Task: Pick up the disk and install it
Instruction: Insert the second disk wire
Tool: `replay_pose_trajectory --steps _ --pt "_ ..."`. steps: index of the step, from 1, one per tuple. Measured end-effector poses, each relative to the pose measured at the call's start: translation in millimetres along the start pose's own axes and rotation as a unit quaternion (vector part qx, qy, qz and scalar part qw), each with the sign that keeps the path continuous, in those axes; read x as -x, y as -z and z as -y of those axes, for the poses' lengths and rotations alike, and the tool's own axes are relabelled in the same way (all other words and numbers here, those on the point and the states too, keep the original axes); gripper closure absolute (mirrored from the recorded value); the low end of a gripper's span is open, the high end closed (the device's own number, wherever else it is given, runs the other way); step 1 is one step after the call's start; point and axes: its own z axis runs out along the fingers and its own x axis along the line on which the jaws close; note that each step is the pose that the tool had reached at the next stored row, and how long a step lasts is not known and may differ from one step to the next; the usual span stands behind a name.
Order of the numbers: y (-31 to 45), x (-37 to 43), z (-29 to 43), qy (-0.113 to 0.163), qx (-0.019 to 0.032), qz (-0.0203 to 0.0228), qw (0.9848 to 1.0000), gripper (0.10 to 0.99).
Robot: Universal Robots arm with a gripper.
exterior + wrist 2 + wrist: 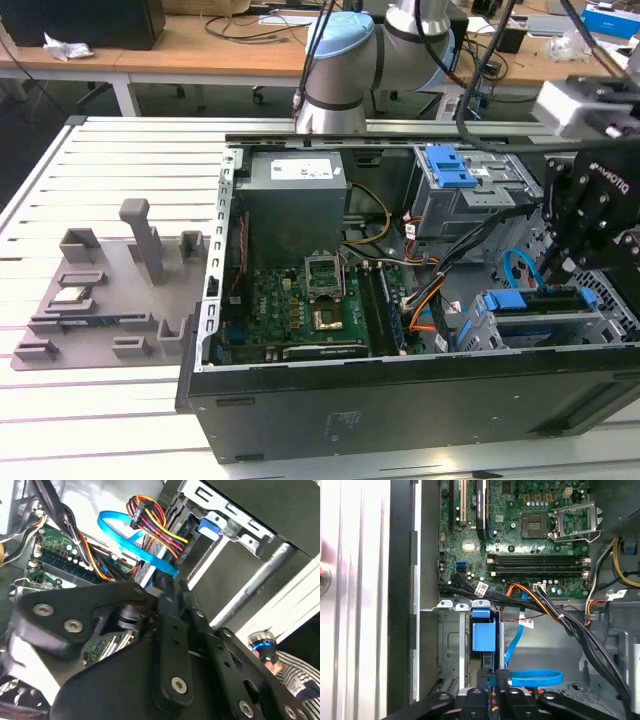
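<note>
The hand (570, 262) hangs inside the open case (400, 400) over the lower drive cage (545, 325) at the exterior view's right, hemmed by cables (570, 625) and cage walls; whether its fingers are apart or together cannot be told. The disk (535, 300), blue-framed, sits in that cage just below the hand, its blue carrier (483, 635) edge-on in the first wrist view. The case rests on a white slatted tabletop (120, 160) beside a grey fixture (110, 290)
</note>
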Motion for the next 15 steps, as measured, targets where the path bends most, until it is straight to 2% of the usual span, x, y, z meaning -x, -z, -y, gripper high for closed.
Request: replay_pose_trajectory --steps 1,2,3,4,6,15 --pt "4.8 -0.2 -0.2 0.000 -0.0001 -0.0003 1.0000 0.933" --pt "9.4 -0.3 -0.5 0.000 -0.0002 -0.0008 1.0000 0.933" --pt "17.7 -0.7 -0.9 0.000 -0.0004 -0.0015 1.0000 0.980" --pt "25.1 -1.1 -1.2 0.000 -0.0004 -0.0018 1.0000 0.980" --pt "32.5 -1.6 -1.6 0.000 -0.0005 -0.0018 1.0000 0.980" --pt "34.3 -1.8 -1.7 0.000 -0.0004 -0.0020 1.0000 0.980"
